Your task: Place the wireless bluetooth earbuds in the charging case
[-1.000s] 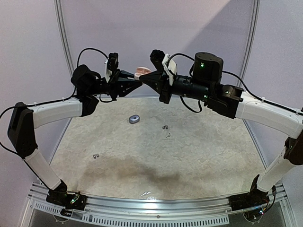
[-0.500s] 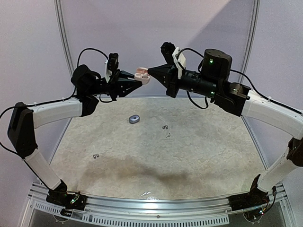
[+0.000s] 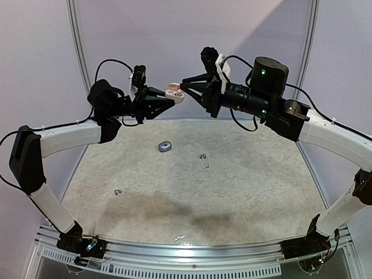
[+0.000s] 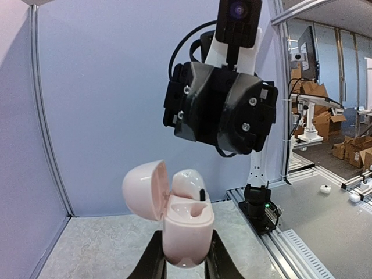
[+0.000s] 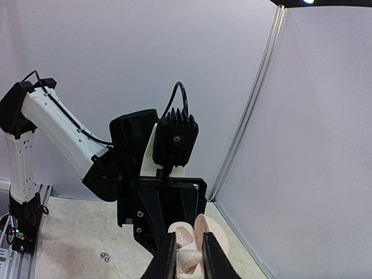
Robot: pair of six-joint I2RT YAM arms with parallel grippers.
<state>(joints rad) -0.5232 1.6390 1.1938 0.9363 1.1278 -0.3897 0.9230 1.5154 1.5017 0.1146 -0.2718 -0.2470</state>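
My left gripper (image 3: 172, 97) is shut on the body of a pink charging case (image 3: 174, 92) and holds it high above the table with its lid open. In the left wrist view (image 4: 185, 256) one whitish earbud (image 4: 187, 185) sits in the case's (image 4: 186, 232) far socket, and the near socket is empty. My right gripper (image 3: 183, 86) hovers just beyond the case with its fingers slightly apart. In the right wrist view (image 5: 188, 235) the seated earbud (image 5: 188, 257) shows between the fingers, in front of the lid (image 5: 213, 236). Small dark shiny earbud pieces (image 3: 203, 155) (image 3: 206, 167) (image 3: 118, 192) lie on the table.
A small dark grey case (image 3: 165, 146) lies on the speckled table (image 3: 244, 197) below the grippers. Grey walls with metal posts (image 3: 74, 52) close in the back and sides. The right gripper's housing (image 4: 221, 104) fills the top of the left wrist view.
My right gripper has drawn back to the right and upward from the pink case and its fingers have parted. The left gripper and the case have stayed still.
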